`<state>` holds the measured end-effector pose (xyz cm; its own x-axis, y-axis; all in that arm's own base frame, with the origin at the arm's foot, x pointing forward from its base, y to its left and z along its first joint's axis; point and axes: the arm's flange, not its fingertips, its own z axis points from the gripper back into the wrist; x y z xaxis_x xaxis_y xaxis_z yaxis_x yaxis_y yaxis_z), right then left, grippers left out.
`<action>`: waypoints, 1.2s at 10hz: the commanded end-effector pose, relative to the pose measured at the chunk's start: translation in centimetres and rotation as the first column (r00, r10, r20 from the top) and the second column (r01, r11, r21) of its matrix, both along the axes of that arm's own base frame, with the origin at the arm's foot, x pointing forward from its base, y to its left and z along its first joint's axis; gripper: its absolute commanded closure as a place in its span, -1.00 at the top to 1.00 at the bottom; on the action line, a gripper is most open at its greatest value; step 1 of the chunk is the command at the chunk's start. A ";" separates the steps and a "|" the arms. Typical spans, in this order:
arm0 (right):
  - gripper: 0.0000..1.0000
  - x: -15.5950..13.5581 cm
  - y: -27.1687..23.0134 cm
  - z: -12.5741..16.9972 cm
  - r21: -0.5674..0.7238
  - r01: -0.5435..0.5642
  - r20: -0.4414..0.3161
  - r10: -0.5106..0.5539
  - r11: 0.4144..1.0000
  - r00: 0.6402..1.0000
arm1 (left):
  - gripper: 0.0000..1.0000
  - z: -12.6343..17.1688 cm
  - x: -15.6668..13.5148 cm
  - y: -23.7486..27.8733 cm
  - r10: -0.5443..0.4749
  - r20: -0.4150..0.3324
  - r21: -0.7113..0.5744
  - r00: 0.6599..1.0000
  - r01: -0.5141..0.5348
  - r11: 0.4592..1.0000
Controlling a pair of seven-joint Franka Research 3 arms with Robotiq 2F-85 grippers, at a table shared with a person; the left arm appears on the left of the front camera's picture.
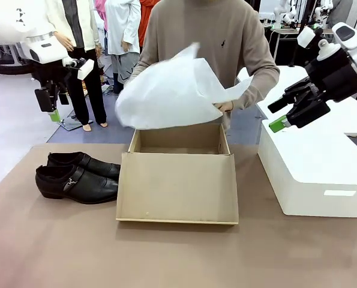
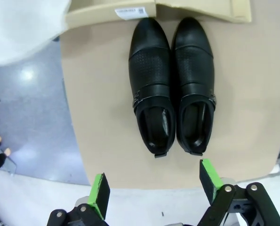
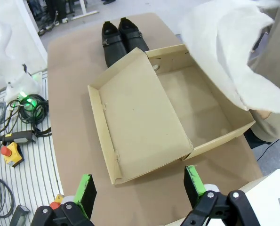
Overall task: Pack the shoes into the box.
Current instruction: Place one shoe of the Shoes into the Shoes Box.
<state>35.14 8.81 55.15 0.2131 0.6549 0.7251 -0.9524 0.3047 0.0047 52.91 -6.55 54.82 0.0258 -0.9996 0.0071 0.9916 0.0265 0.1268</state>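
My left pincer (image 2: 155,183) hangs in the air with its green-padded fingers spread wide and nothing between them. The shoes (image 2: 172,89) lie straight ahead of it on the brown table (image 2: 107,117), side by side and touching, heels nearest the pincer and pointed toes aimed away from it. Just past the toes, farther from the pincer, runs one side of the box (image 2: 111,14), with a white label on it. My right pincer (image 3: 140,184) is also raised off the table, fingers apart and empty. The box sits directly in front of it and below, open, with its hinged flap lid (image 3: 144,127) folded out flat on the table on the side nearer the pincer and the bare cardboard floor of the tray beyond. The shoes are well beyond the box from this pincer, next to the far end of the lid. A person across the table holds a large sheet of white tissue paper (image 1: 172,90) above the far edge of the box, one hand (image 1: 225,106) gripping its corner. A big white box (image 1: 313,168) rests on the table below my right pincer.
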 end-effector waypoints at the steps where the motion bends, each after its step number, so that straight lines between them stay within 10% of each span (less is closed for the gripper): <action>1: 1.00 0.3 0.1 -0.1 0.025 -0.022 0.018 0.022 0.999 1.000 | 1.00 -0.5 1.4 1.4 -0.013 -0.055 -0.056 0.998 0.010 0.998; 12: 1.00 0.3 0.1 -0.1 0.025 -0.022 0.018 0.022 0.999 1.000 | 1.00 -9.1 5.4 2.9 -0.004 -0.118 -0.098 0.993 -0.008 0.995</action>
<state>35.14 8.80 55.14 0.2131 0.6553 0.7247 -0.9525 0.3047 0.0046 58.25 -4.10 46.10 0.0670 -0.9943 0.0824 0.9977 0.0664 -0.0101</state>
